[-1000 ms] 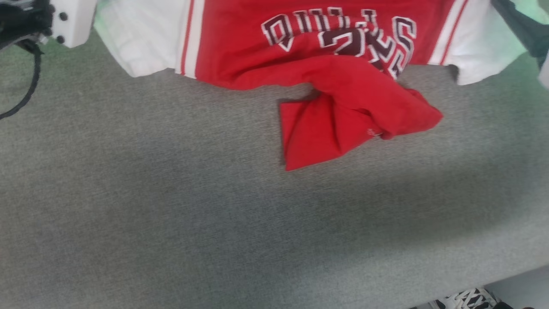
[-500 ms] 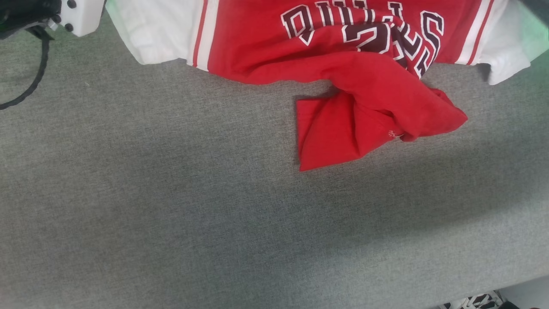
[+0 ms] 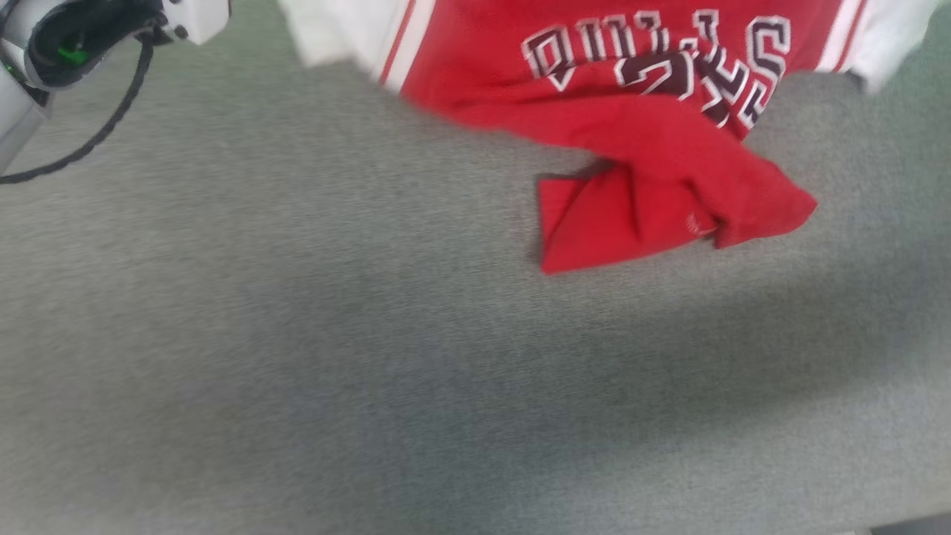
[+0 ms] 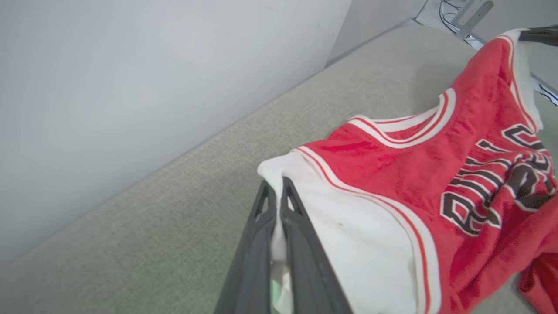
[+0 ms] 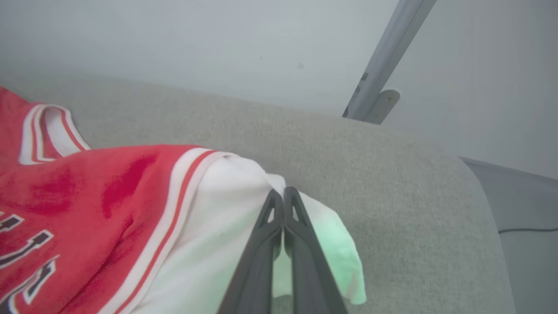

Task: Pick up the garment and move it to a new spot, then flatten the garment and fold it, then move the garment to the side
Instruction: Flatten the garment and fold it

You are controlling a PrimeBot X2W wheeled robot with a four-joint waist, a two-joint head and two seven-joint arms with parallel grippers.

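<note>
On grey tabletop [image 3: 297, 334], far side in the head view: garment [image 3: 594, 96], red, chest lettering facing up and upright to the camera. Lower body bunched in folds, with one red corner lying flat on the tabletop. Sleeves white with red-striped trim, one at each end.
Grip, left tool [image 4: 275, 186]: fingers pressed together, pinching the edge of one white sleeve.
Grip, right tool [image 5: 283, 194]: fingers pressed together, pinching the edge of the other white sleeve.
Behind: pale wall [image 4: 130, 87]; grey post [image 5: 383, 65].

Left claw [image 4: 275, 196] and right claw [image 5: 284, 198] both have fingers pressed together.
</note>
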